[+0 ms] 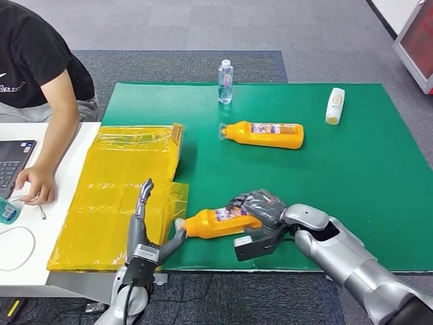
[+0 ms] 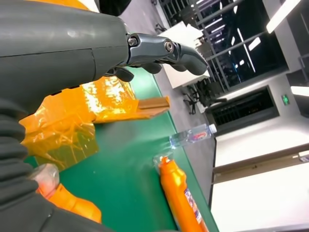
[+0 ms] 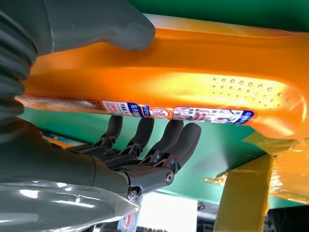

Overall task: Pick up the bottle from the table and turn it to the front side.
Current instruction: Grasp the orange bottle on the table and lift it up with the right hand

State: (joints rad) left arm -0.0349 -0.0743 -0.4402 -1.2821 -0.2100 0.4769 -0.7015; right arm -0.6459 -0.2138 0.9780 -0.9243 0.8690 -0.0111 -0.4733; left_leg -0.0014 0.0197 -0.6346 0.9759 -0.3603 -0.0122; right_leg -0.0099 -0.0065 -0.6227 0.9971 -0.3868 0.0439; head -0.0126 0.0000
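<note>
Orange bottle (image 1: 217, 222): lying at near edge of green mat (image 1: 357, 189), neck twd yellow sheet (image 1: 122, 196). R hand (image 1: 260, 217) wrapped round its body; keep wrap snug as you lift & roll label fwd. L hand (image 1: 148, 237) empty, fingers spread, just beside cap; ready it for support.

Second orange bottle (image 1: 265, 134) lying mid green mat (image 1: 357, 169), clear water bottle (image 1: 225, 82) standing beyond it, white bottle (image 1: 335, 106) lying far right, person's hand (image 1: 36, 184) resting by laptop (image 1: 13, 162).

We identify an office-type test space by its grey carpet tiles (image 1: 168, 27), white desk (image 1: 72, 145) with laptop (image 1: 13, 162), and ceiling strip lights (image 2: 280, 14).
</note>
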